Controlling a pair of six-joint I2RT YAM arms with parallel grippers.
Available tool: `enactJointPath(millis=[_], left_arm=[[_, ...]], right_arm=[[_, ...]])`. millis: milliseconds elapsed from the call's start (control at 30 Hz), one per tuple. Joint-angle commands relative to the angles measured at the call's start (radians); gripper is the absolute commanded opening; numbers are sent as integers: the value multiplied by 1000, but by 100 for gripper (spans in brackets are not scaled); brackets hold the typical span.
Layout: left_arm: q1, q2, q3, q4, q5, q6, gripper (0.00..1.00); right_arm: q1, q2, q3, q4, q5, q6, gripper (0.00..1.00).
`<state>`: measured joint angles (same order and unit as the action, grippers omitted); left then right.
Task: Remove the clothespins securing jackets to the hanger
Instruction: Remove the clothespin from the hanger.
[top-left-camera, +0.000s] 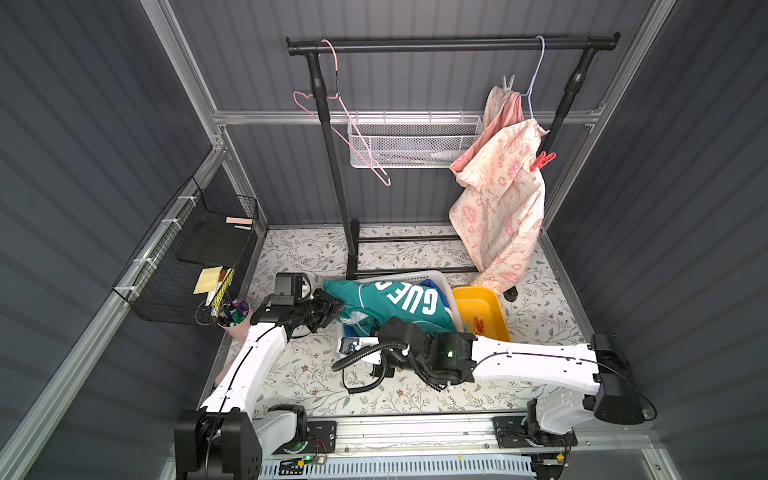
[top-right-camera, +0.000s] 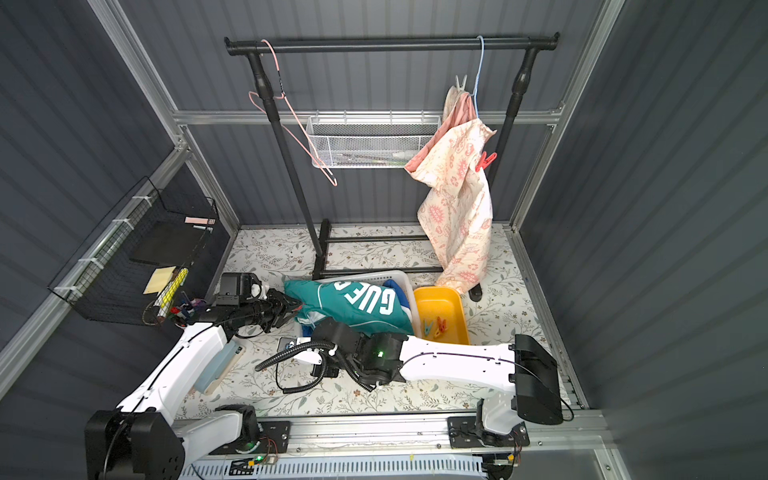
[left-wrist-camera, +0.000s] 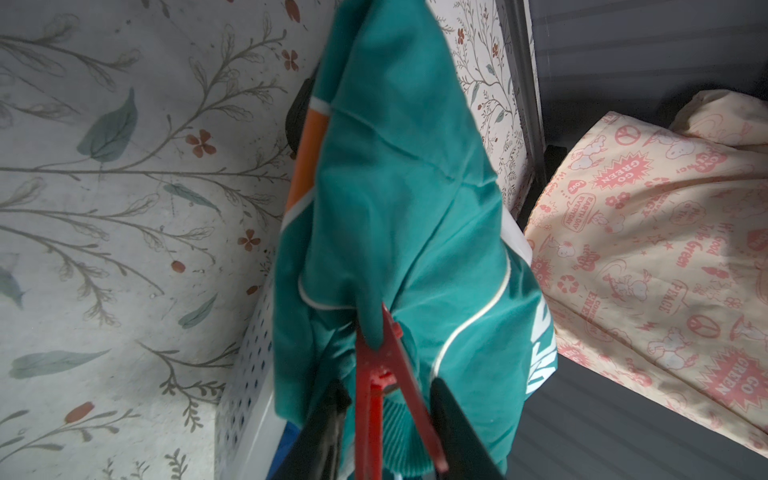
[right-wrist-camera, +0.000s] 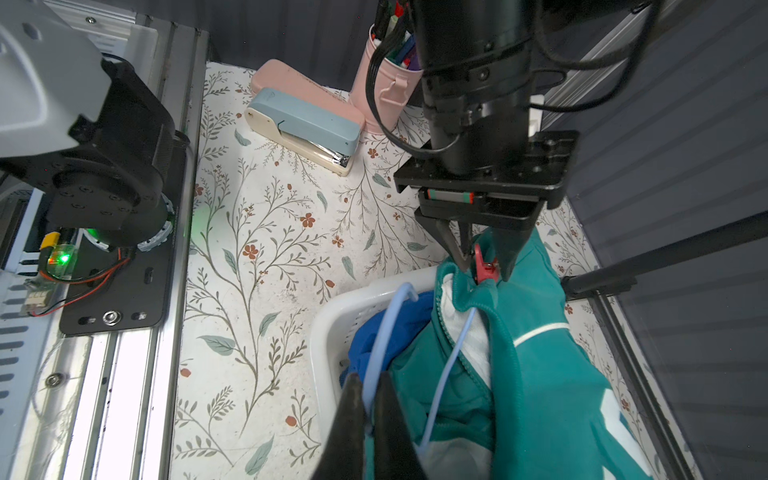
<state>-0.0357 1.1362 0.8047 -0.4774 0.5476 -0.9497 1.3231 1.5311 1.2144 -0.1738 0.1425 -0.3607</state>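
A teal jacket (top-left-camera: 399, 307) lies over a white basket (top-left-camera: 415, 275), with a blue jacket (right-wrist-camera: 386, 328) under it. A red clothespin (left-wrist-camera: 382, 365) is clipped to the teal fabric. My left gripper (left-wrist-camera: 386, 386) is closing on its two handles, one finger on each. My right gripper (right-wrist-camera: 368, 382) is shut on the pale blue hanger wire (right-wrist-camera: 390, 316) coming out of the teal jacket. A cream jacket (top-left-camera: 498, 199) hangs on another blue hanger (top-left-camera: 536, 70) at the rack's right. A red clothespin (top-left-camera: 542, 161) and a whitish one (top-left-camera: 508, 82) hold it.
A yellow tub (top-left-camera: 478, 299) beside the basket holds loose clothespins (top-right-camera: 436, 326). An empty pink hanger (top-left-camera: 345, 120) hangs on the black rack (top-left-camera: 453, 42). A stapler (right-wrist-camera: 303, 124) and a pink pen cup (top-left-camera: 237, 316) sit near the left arm. A black wire basket (top-left-camera: 195, 249) is on the left wall.
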Motion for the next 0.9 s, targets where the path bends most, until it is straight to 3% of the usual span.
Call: enactJointPath(millis=[0,467,867], left_arm=[[4,-12,-9,-8,20,-6,34],[5,-36,-24,0,26,-22,24],[5,-70,-30,-6,22,-36,6]], right_arm=[[0,41,1,-108,-34,74,0],[5,46,9,-119,-30,80,0],[4,39,8,-121,-22,89,0]])
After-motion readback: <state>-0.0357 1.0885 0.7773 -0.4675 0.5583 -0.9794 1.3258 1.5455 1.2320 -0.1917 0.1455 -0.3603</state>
